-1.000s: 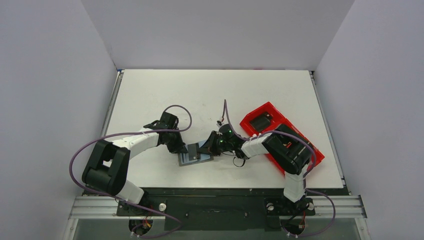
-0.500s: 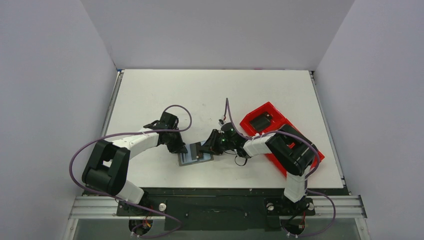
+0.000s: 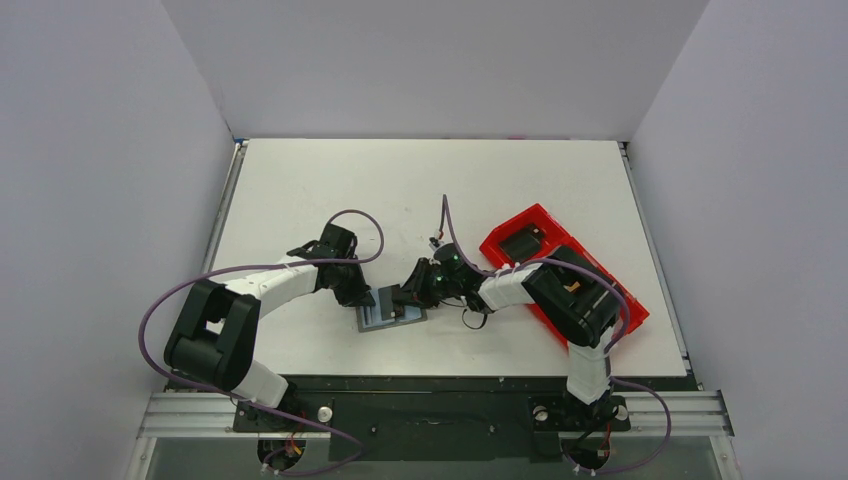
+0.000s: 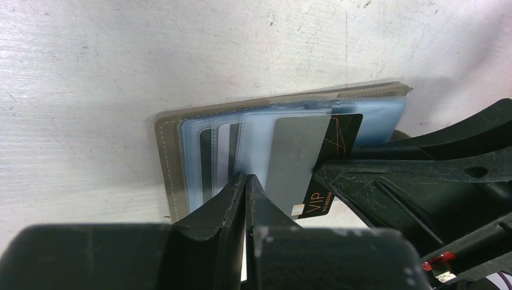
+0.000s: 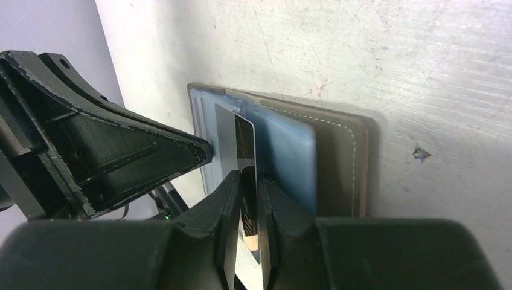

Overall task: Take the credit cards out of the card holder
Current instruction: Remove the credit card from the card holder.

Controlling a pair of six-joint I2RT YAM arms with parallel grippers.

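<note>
My top view looks down from high above the near edge, distant, covering the whole table (image 3: 420,180). Each wrist view looks forward along its own fingers, very close. The left gripper (image 4: 246,181) and right gripper (image 5: 249,181) views share the card holder (image 4: 193,157) and black VIP card (image 4: 343,130) just ahead of the fingertips, seen from opposite sides.

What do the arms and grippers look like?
The left arm and right arm have white links between bulky black joints, each trailing a looping purple cable. The left gripper and right gripper have scuffed black fingers with triangular ribbing. Green lights dot the right wrist.
</note>
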